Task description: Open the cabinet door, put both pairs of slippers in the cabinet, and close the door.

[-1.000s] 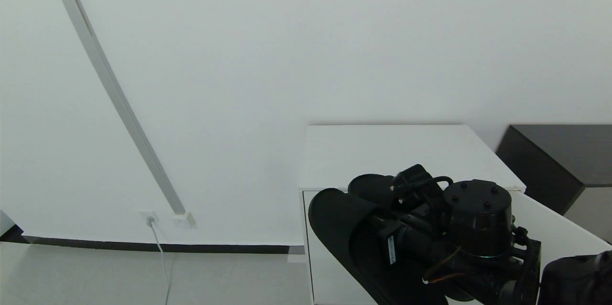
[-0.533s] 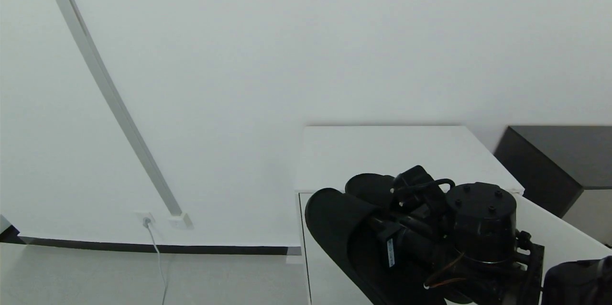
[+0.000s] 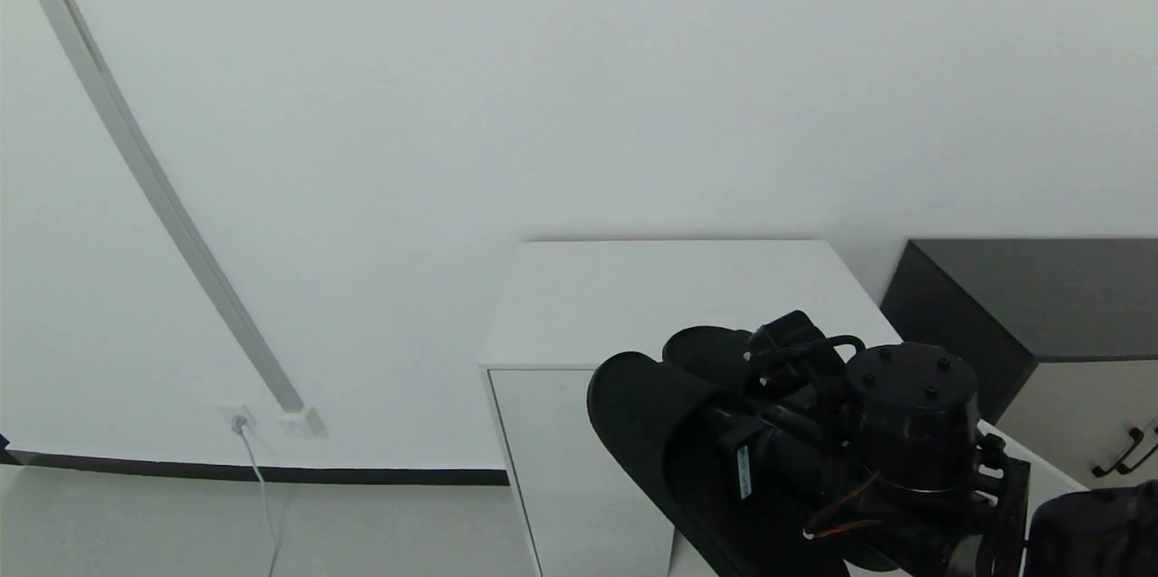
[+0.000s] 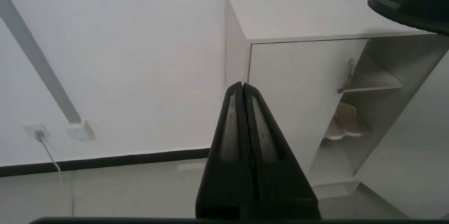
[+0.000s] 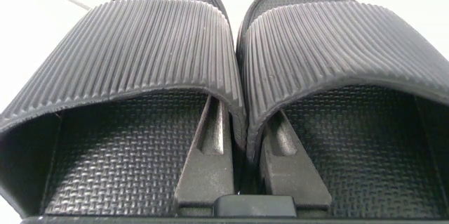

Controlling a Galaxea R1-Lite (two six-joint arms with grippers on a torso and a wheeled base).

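Note:
A pair of black ribbed slippers [image 3: 647, 432] hangs in front of the white cabinet [image 3: 651, 288], held side by side. My right gripper [image 5: 244, 122] is shut on them, one finger inside each slipper, pinching their inner walls together. The cabinet's right door [image 3: 1040, 468] stands open. Inside, a light-coloured pair of slippers [image 4: 344, 122] lies on a lower shelf. The cabinet's left door [image 4: 298, 104] is closed, with a handle [image 4: 349, 76] at its edge. My left gripper [image 4: 242, 90] is shut on nothing, held off to the cabinet's left. A black slipper toe [image 4: 414, 6] shows over the cabinet's top.
A dark cabinet [image 3: 1022, 288] with handles [image 3: 1122, 450] stands right of the white one. On the wall to the left, a cable duct [image 3: 154, 179] runs down to a socket with a cord [image 3: 237, 421]. Bare floor lies left of the cabinet.
The whole head picture has shifted, so the camera has moved right: the cabinet sits further left and more of the dark cabinet shows. The right gripper still holds the black slippers.

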